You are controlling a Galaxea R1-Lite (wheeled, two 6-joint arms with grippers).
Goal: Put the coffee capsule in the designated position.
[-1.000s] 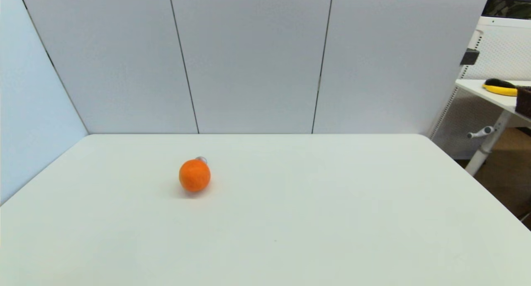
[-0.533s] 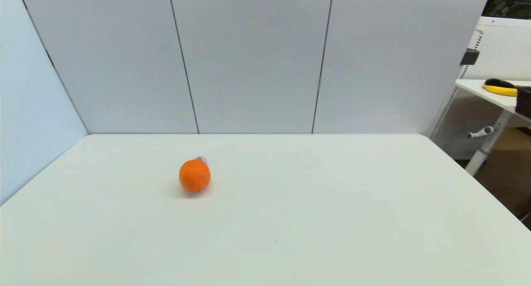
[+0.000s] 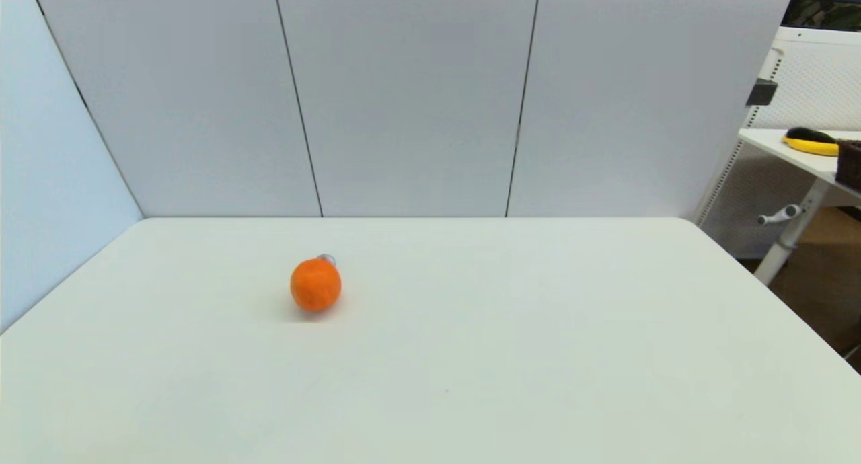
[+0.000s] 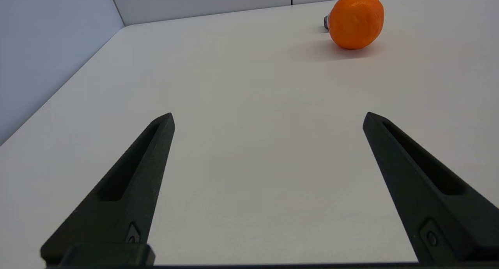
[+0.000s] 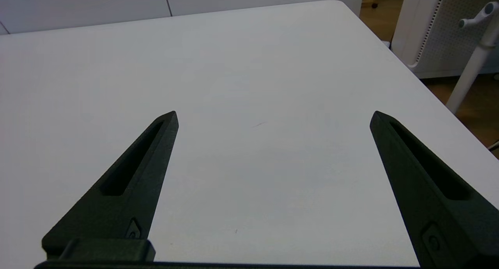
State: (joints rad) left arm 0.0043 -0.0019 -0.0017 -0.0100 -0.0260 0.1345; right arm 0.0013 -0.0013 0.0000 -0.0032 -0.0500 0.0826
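Looking across the desk, I find the coffee capsule tucked right behind the orange ball, seemingly touching it, only its silvery rim peeking out. I judge it light, stiff and slick; I'd pinch its tapered sides. The ball blocks a straight approach and may roll. My left hand sits spread wide, well short; my right hand spread too, over bare desk.
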